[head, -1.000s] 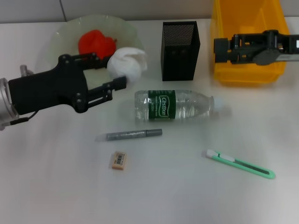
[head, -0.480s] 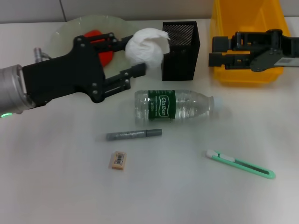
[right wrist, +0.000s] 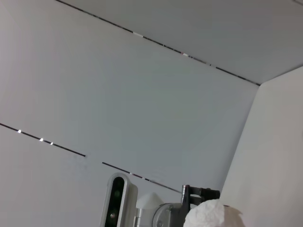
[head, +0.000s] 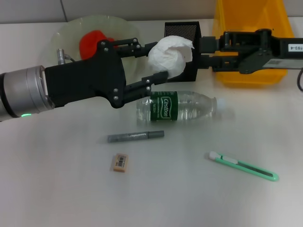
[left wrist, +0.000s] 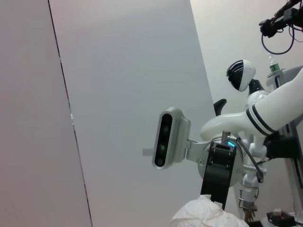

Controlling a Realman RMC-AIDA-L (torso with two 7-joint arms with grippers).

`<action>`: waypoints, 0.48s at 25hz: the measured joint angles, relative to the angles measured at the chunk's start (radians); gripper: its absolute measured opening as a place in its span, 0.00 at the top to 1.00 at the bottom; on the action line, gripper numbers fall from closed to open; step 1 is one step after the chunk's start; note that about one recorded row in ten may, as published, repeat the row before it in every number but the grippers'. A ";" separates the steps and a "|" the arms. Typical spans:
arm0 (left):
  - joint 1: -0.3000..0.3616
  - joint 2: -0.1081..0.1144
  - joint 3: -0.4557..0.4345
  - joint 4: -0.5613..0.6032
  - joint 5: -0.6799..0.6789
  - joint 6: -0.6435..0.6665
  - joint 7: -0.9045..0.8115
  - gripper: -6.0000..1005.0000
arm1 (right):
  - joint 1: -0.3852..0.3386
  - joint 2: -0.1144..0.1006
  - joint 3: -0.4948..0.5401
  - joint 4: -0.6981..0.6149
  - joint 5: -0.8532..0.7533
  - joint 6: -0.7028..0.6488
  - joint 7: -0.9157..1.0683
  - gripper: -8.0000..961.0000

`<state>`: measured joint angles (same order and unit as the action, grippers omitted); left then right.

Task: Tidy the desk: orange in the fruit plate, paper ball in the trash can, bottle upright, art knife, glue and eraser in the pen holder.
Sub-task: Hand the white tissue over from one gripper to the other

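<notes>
White crumpled paper, the paper ball (head: 169, 56), is held pinched between the fingers of the left gripper (head: 158, 60), raised above the desk (head: 57, 189) in front of the pen holder (head: 182, 29). The right gripper (head: 201, 51) is seen reaching across from the trash can (head: 246, 19) side, its tip just beside the ball; its fingers are spread. A hand-over between the arms is judged to be in progress.

Risks noted:
- The ball is soft and lumpy; if it is released before the other gripper has a firm hold, it may be dropped onto the bottle (head: 180, 106) lying directly below, or into the pen holder rather than the bin.
- The two grippers are close together beside the mesh cup; it could be clipped and knocked over.

The orange (head: 92, 41) is already in the fruit plate (head: 61, 33). The bottle is not yet upright. The glue (head: 135, 136), eraser (head: 120, 162) and art knife (head: 244, 166) are untouched on the desk.

Writing: the bottle's green label appears to read "Cestbon". A barcode is seen on the eraser; its digits cannot be read.
</notes>
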<state>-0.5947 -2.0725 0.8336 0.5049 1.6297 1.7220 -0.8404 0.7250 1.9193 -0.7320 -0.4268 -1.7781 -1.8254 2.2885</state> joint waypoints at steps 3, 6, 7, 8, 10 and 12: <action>0.000 0.000 0.000 -0.005 0.002 -0.003 0.001 0.49 | 0.001 0.009 -0.004 0.000 0.000 0.008 -0.001 0.28; -0.003 0.000 0.001 -0.016 0.001 -0.003 0.009 0.49 | 0.004 0.016 -0.007 0.001 -0.002 0.021 -0.002 0.28; -0.004 0.000 0.001 -0.018 0.001 -0.003 0.011 0.49 | 0.005 0.019 -0.007 0.001 -0.004 0.028 -0.002 0.28; -0.004 0.000 0.002 -0.020 0.001 -0.003 0.012 0.49 | 0.006 0.022 -0.007 0.000 -0.004 0.034 -0.003 0.28; -0.006 0.000 0.011 -0.023 0.001 -0.004 0.012 0.49 | 0.008 0.029 -0.007 0.000 -0.005 0.043 -0.004 0.28; -0.007 0.000 0.021 -0.024 -0.003 -0.007 0.012 0.49 | 0.011 0.035 -0.009 0.000 -0.006 0.051 -0.007 0.28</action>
<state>-0.6013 -2.0724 0.8550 0.4804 1.6270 1.7149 -0.8284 0.7359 1.9538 -0.7414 -0.4263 -1.7838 -1.7748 2.2818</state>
